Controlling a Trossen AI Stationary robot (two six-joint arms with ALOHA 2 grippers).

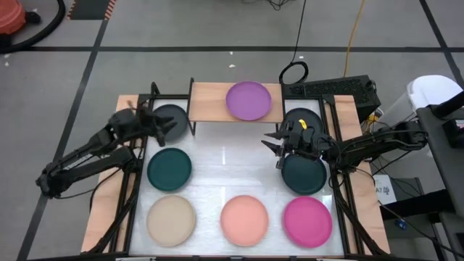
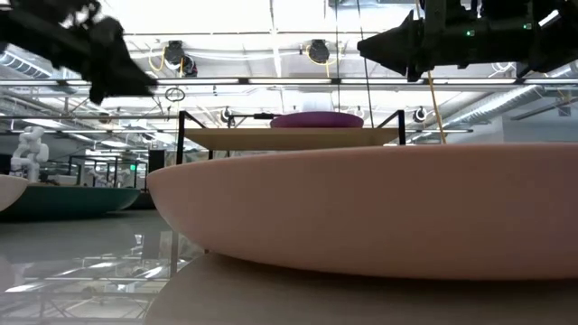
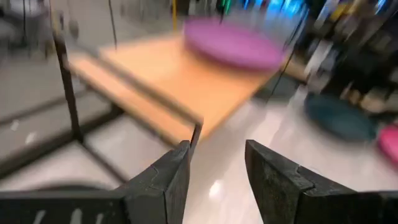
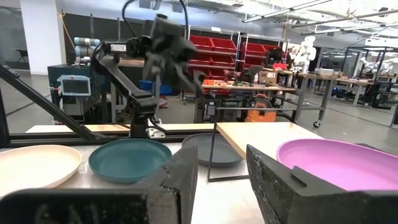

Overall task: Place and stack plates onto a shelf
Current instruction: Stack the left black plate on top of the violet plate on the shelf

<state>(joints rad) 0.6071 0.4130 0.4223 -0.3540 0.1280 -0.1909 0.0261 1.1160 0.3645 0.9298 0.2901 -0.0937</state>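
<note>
While 1 purple plate (image 1: 249, 100) lay on the right half of the shelf (image 1: 209, 103), 7 plates sat on the table (image 1: 225, 170). Both grippers hung parted and empty: the left gripper (image 1: 164, 125) over the far-left dark grey plate (image 1: 172, 116), the right gripper (image 1: 275, 148) between the far-right grey plate (image 1: 300, 116) and a teal plate (image 1: 304, 176). The step in hand appeared to be fetching another plate; that would call for descending and gripping a rim.

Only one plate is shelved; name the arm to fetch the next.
Probably left: the left gripper, open and empty, hovers beside the dark grey plate next to the shelf. The right gripper seems equally near its plates.
</note>
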